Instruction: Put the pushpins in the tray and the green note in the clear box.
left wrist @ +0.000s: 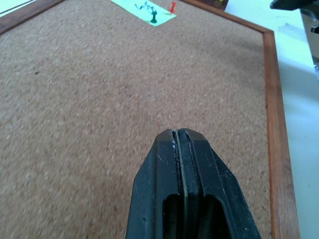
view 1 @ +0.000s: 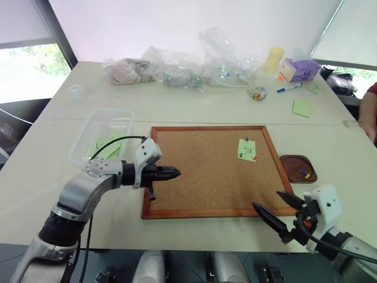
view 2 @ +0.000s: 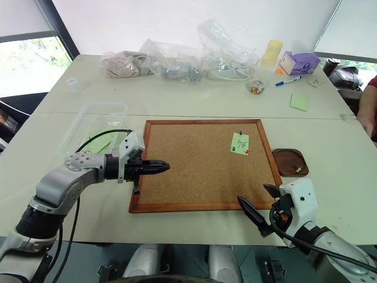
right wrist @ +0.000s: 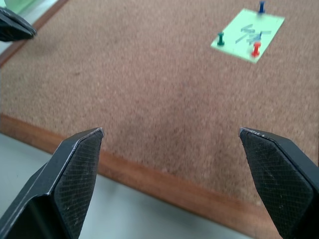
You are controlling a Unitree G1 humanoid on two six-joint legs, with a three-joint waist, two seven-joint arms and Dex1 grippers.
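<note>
The green note (view 1: 247, 150) with dark marks is pinned to the right part of the corkboard (view 1: 206, 177). A blue pushpin (right wrist: 261, 6), a green pushpin (right wrist: 221, 38) and a red pushpin (right wrist: 256, 49) stick in it. The dark wooden tray (view 1: 291, 162) lies just right of the board with a few pins (view 1: 304, 173) inside. The clear box (view 1: 109, 112) stands left of the board and holds a green paper. My left gripper (view 1: 177, 173) is shut and empty above the board's left part, pointing right. My right gripper (view 1: 267, 199) is open and empty at the board's near right corner.
Soft plastic bags (view 1: 177, 68), a yellow cup (view 1: 273, 59), a purple box (view 1: 299, 69), a marker (view 1: 289, 88) and a small jar of pins (view 1: 257, 93) line the far side. Plain green notes (view 1: 302, 108) lie far right. A person's arm (view 1: 370, 115) shows at the right edge.
</note>
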